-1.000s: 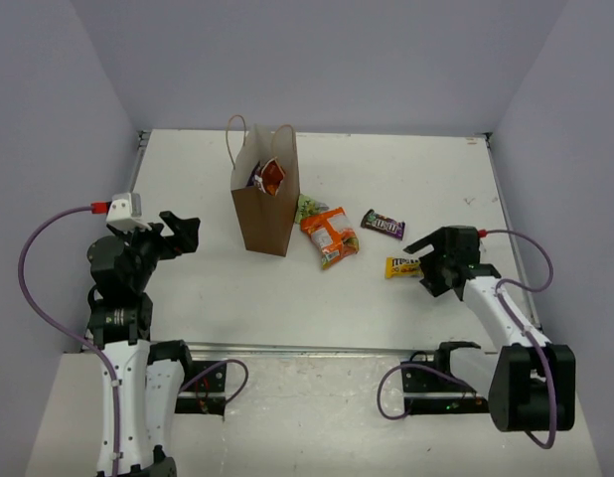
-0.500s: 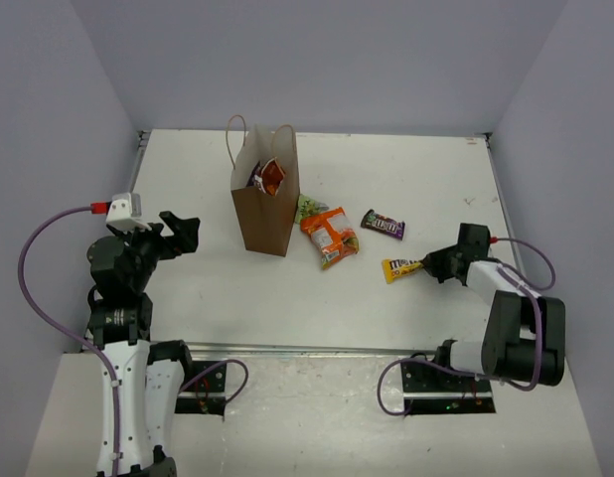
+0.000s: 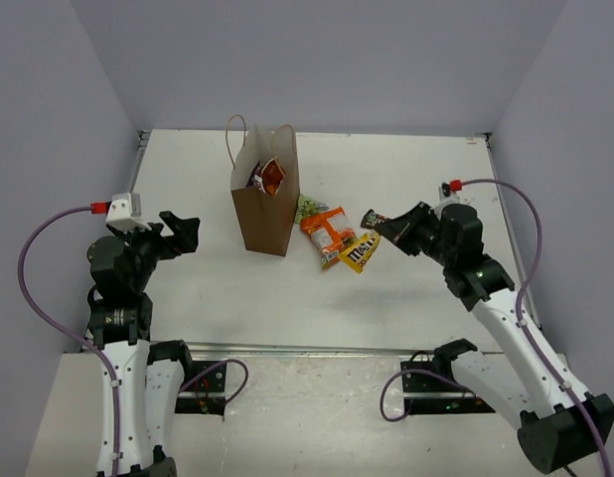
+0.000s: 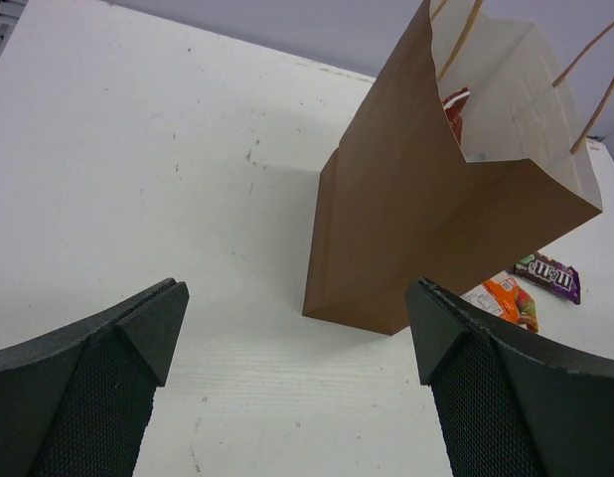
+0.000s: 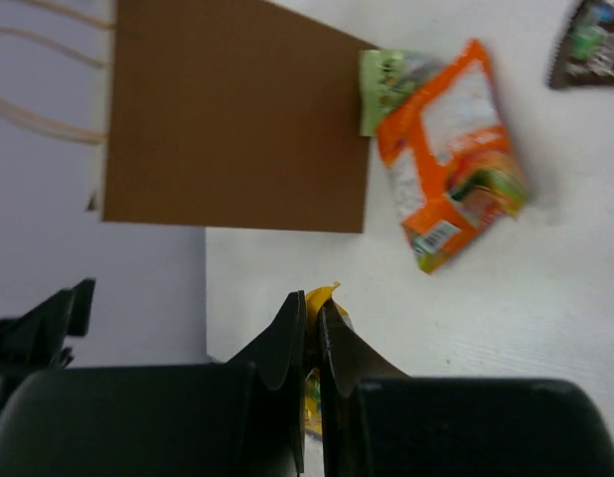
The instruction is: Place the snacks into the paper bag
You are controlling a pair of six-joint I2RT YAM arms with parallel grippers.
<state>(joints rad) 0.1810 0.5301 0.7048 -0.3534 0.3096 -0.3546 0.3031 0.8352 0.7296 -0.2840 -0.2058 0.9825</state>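
Right claw (image 3: 384, 233) pinches the yellow packet (image 3: 359, 252) by one end, right of the paper bag (image 3: 265, 214). Best to clear the bag's rim before letting go (the packet dangles low). Left claw (image 3: 185, 232) is spread, left of the bag.

Through my left wrist camera I can read two white lower-case "m" letters side by side on the dark brown packet (image 4: 547, 277). That is the only print I can make out in that view. The yellow packet (image 3: 359, 252) carries brown "m&m's" lettering that I can read from above. My right wrist camera shows a white barcode patch near one corner of the orange packet (image 5: 451, 169), its digits blurred. The print on the green packet (image 5: 391, 78) is illegible.
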